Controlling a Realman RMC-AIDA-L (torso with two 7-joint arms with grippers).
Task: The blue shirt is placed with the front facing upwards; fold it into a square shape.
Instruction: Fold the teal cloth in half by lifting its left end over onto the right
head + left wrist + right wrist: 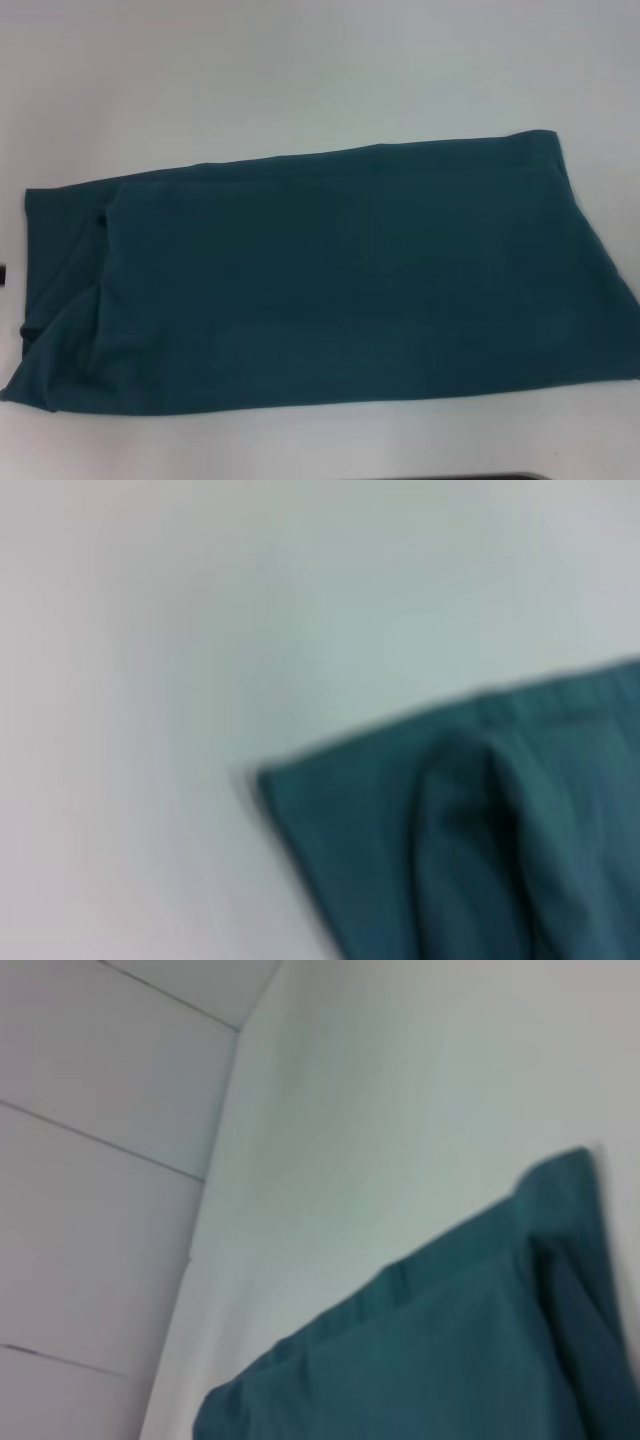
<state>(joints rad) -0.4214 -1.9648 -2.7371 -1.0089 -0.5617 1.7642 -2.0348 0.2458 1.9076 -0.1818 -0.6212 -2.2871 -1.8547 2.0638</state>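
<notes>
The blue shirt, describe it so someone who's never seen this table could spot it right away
On the white table, the blue shirt is the wide dark teal cloth lying flat across the middle. It is folded into a long band, with a layered flap at the robot's left end. Nothing else lies on the table; no print shows.

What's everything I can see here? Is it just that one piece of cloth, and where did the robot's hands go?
blue shirt: one, dark teal-blue, lying flat across the middle of the table, already folded into a long band running left to right; no print shows on the side facing up.
table: one, white, under the shirt.
tiled floor: pale, with thin dark seams, seen beside the table edge in the right wrist view.
robot's grippers: only a small black tip of one in view, at the left edge of the head view.
</notes>
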